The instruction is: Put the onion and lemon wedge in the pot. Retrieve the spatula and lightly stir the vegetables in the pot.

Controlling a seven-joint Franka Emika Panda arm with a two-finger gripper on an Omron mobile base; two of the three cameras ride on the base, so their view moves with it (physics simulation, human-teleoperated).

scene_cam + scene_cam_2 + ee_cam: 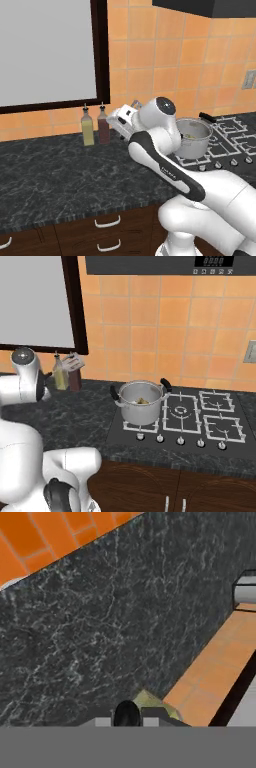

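White arm (165, 165), then pot (140, 404) at hob edge (116, 431).

The counter (55, 175) is black with white veins, the wall tiles (150, 321) orange, the pot (140, 404) shiny steel with black handles.

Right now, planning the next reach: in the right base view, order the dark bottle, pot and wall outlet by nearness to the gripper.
1. Dark bottle, just right of the gripper.
2. Pot, rightward on the stove.
3. Wall outlet, far right.
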